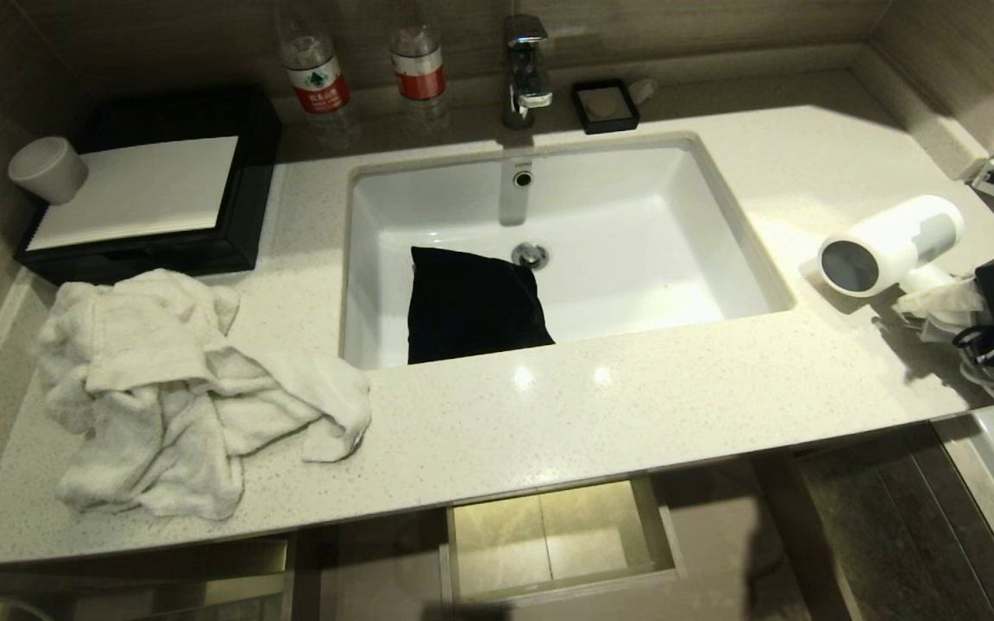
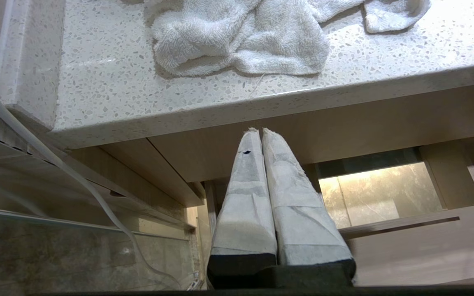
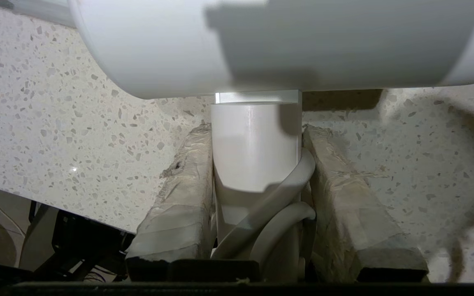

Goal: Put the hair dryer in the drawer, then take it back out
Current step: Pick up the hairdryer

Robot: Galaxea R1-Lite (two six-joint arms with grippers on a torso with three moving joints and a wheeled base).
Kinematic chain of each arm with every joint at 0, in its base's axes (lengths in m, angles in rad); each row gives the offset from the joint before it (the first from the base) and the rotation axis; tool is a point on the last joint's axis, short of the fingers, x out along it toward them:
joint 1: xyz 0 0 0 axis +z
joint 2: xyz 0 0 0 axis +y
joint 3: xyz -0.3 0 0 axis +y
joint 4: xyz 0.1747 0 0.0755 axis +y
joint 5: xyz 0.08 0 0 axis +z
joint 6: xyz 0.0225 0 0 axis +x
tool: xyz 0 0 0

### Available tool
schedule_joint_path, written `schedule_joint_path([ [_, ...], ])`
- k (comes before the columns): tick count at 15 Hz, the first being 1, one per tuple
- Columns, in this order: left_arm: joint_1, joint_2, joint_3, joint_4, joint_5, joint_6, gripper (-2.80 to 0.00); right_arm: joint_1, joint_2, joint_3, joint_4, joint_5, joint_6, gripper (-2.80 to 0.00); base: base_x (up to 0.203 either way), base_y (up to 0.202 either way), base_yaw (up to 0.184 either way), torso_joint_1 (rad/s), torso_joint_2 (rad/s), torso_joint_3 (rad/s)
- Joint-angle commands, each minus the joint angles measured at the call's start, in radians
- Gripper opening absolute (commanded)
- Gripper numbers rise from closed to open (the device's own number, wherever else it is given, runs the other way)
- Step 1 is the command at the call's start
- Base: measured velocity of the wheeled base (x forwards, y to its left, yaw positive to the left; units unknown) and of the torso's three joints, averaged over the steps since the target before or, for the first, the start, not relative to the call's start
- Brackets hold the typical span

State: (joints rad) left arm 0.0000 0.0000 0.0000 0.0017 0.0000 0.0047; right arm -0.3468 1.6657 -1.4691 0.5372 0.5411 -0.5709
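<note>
The white hair dryer (image 1: 890,244) is over the right end of the counter, its dark round end facing the sink. My right gripper (image 1: 950,297) is shut on the dryer's white handle (image 3: 256,148). The taped fingers (image 3: 179,197) press both sides of the handle, and loops of the grey cord (image 3: 278,197) are caught between them. The drawer (image 1: 562,591) stands pulled out below the counter's front edge, and nothing shows inside it. My left gripper (image 2: 259,131) hangs shut and empty in front of and above the counter's left part, facing the drawer (image 2: 426,250).
A white sink (image 1: 721,259) with a black pouch (image 1: 471,306) is set in the middle of the counter. A crumpled white towel (image 1: 178,388) lies at the left. Behind it are a black tray (image 1: 247,233) and a white cup (image 1: 47,169). Two bottles (image 1: 316,73) and a tap (image 1: 525,69) stand at the back.
</note>
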Motion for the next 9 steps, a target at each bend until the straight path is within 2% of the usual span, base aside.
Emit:
schedule_joint_path([
  [1,0.000,0.000,0.001,0.000,0.000,0.000,-2.80,-0.003,-0.031,0.002,0.002,0.003,-0.002,-2.80,0.000,0.000,0.000,0.000,0.00,0.000],
  [9,0.000,0.000,0.001,0.000,0.000,0.000,-2.80,-0.008,-0.102,0.018,0.076,-0.016,0.002,-2.80,0.000,0.000,0.000,0.000,0.00,0.000],
])
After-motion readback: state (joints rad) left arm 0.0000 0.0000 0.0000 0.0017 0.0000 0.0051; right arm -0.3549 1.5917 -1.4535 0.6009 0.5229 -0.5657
